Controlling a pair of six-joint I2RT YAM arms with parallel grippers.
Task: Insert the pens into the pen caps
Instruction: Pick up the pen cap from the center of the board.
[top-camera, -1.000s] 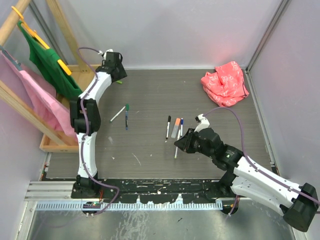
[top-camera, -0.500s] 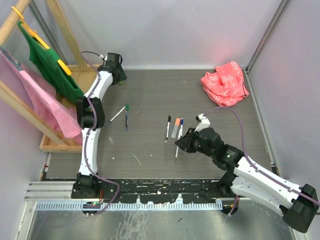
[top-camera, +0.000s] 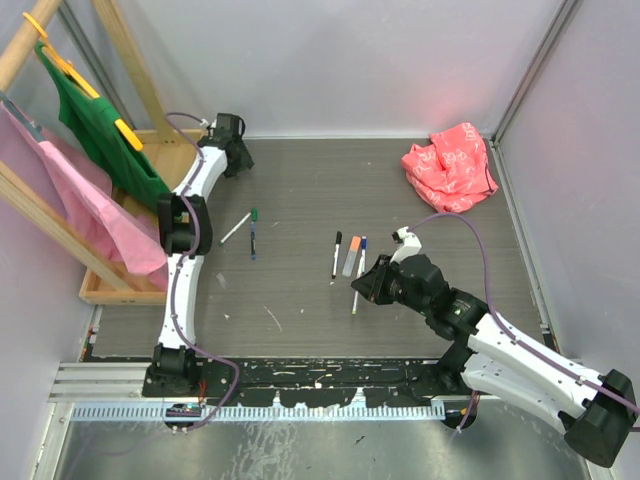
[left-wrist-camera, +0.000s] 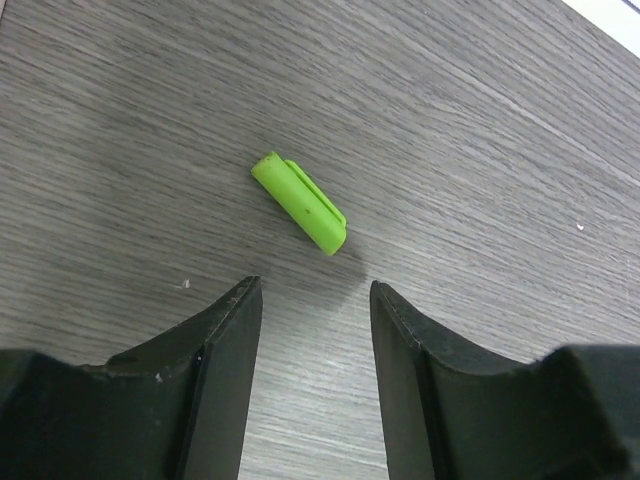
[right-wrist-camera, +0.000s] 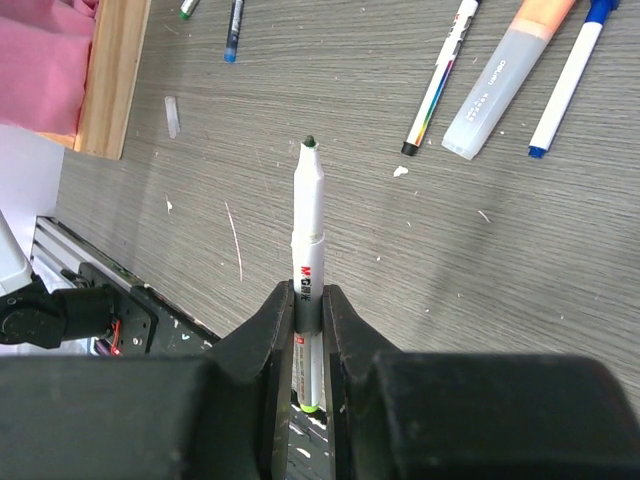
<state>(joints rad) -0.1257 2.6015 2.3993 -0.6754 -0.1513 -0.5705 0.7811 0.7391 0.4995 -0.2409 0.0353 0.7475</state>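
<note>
A bright green pen cap (left-wrist-camera: 298, 202) lies on its side on the grey table, just ahead of my left gripper (left-wrist-camera: 312, 285). That gripper is open and low over the table at the back left (top-camera: 229, 147), with nothing between its fingers (left-wrist-camera: 225, 340). My right gripper (right-wrist-camera: 309, 295) is shut on a white pen (right-wrist-camera: 310, 215) with a green end, its dark tip pointing away from the jaws. This grip sits at centre right (top-camera: 363, 286) in the top view. Loose pens lie nearby: a black-capped one (top-camera: 336, 255), an orange-and-grey highlighter (top-camera: 351, 256) and a blue one (top-camera: 361, 254). Two more pens (top-camera: 252, 230) lie left of centre.
A wooden rack (top-camera: 120, 285) with green and pink garments stands along the left side. A crumpled red bag (top-camera: 452, 165) lies at the back right. Grey walls close the table at the back and on the right.
The left arm has straightened and its elbow has swung right, bringing its gripper down over the back-left of the table. The right arm holds still with the pen.
</note>
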